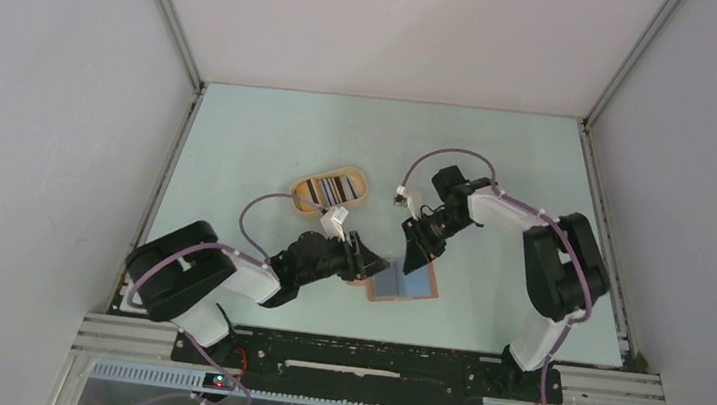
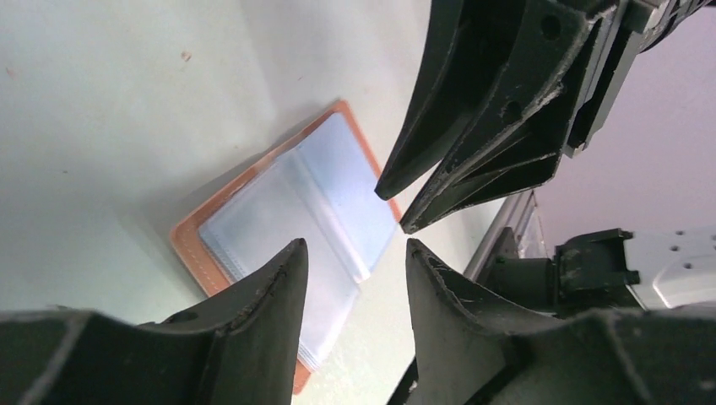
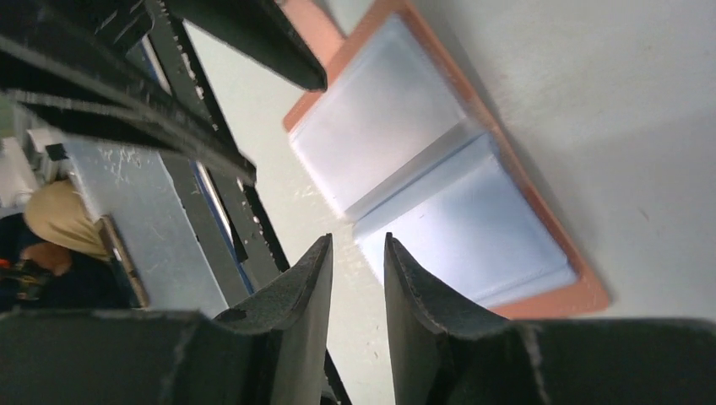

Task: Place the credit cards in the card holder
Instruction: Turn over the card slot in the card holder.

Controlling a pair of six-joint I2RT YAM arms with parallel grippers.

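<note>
- Card holder [image 1: 406, 284] lies opened flat on the table [image 1: 260, 142], on the near side and a little right of centre. Its clear sleeves face up, with the orange-brown border showing around them. I see no card in the sleeves.
- Left gripper [image 2: 355, 253] hovers at the holder's left edge, fingers parted, nothing between them.
- Right gripper [image 3: 357, 245] hangs over the holder's far side, tips pointing down at it. Its fingers are a little apart and also empty.
- Credit cards [image 1: 331, 190] look like the striped pieces in the oval tan tray [image 1: 297, 196], far and left of the holder. Neither gripper is at them.
- Step, as I read it: the holder is spread and ready, but no card is fetched yet.
- Next move calls for one arm to go to the tray. The left is nearer, and the right could pin the holder flat.
- Room: the two grippers crowd each other above the holder, so I would back one off first.
- The table is open far and right of the tray.
- The holder sits towards the near edge, so a shove could slide it that way.
</note>
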